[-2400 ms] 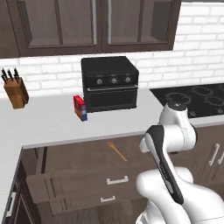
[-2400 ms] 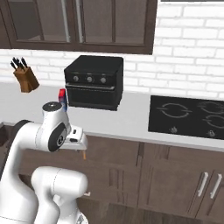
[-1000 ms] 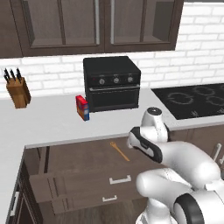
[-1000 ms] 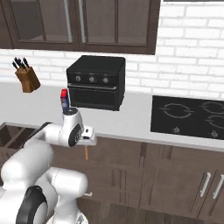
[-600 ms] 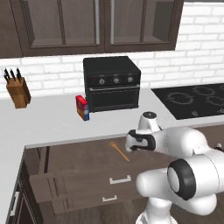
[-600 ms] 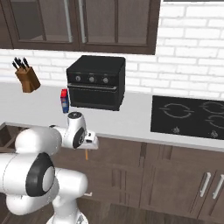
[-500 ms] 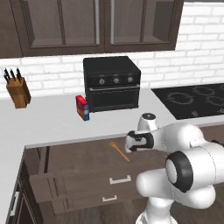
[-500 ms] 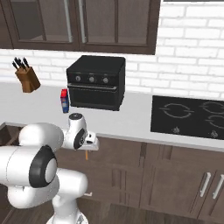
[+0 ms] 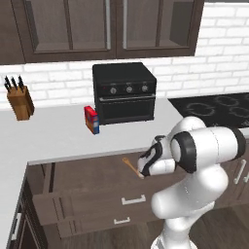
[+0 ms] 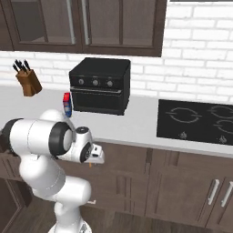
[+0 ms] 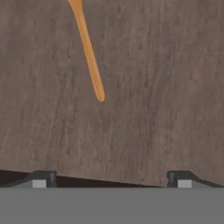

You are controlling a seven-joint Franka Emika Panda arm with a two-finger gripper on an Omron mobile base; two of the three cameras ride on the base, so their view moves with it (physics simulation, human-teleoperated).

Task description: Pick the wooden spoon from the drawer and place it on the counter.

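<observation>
While the drawer (image 9: 92, 187) stands pulled out below the counter (image 9: 63, 136), the spoon (image 9: 130, 166) lies flat on its floor.
From the left, the oven (image 9: 124, 92), a red-and-blue box (image 9: 91, 119) and a knife block (image 9: 19, 101) sit on the counter behind the drawer. From the right, the arm covers the drawer. Seen from the hand, the gripper (image 11: 109, 179) hangs wide open and empty, just short of the spoon's handle end.

A glossy white arm (image 9: 204, 151) built of fat rounded segments, with dark grey rings at the joints and small dark fingertips (image 11: 41, 178).
</observation>
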